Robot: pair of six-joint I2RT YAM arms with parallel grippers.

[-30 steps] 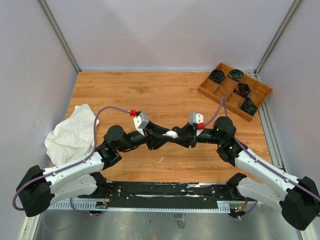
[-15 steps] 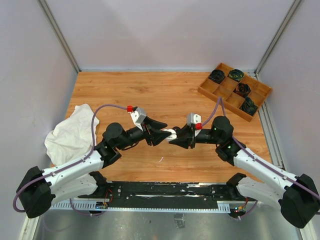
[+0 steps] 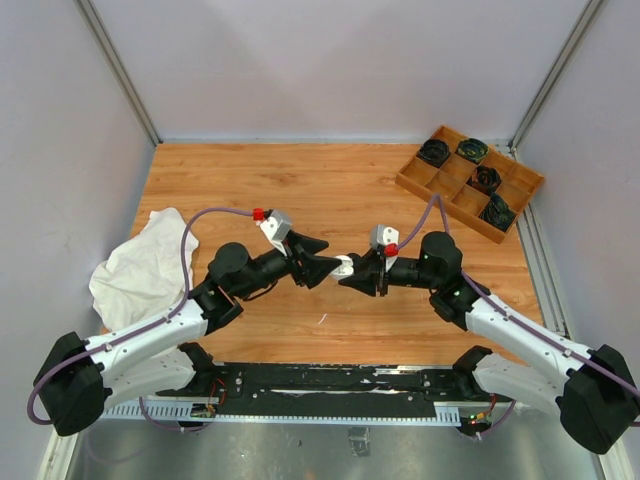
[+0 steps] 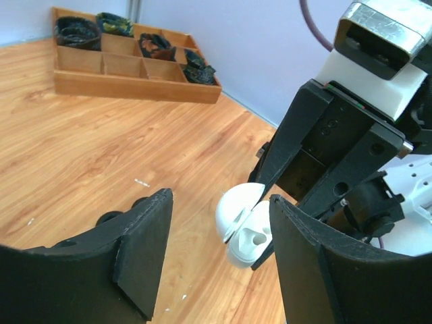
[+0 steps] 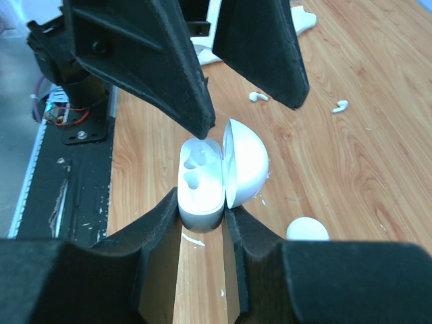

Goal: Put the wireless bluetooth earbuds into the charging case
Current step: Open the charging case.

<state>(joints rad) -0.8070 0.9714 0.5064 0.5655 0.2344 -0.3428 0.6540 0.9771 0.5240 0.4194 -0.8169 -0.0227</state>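
Wood-grain surface between pale walls. Top view: white cloth at left edge, compartment tray far right. Mid-surface, white charging case pinched in right gripper, left gripper spread wide right beside it.

Left wrist: looking between wide-apart fingers at the case. Rounded, glossy white, lid hinged open, one moulded well showing.

Right wrist: narrow clamp on the case base, lid standing up on the right, two wells visible inside. One left fingertip at the case rim, contact unclear. Beyond, on the surface: two earbuds, tiny, white, stemmed, lying apart, well clear of the case. Nearer: round white puck.
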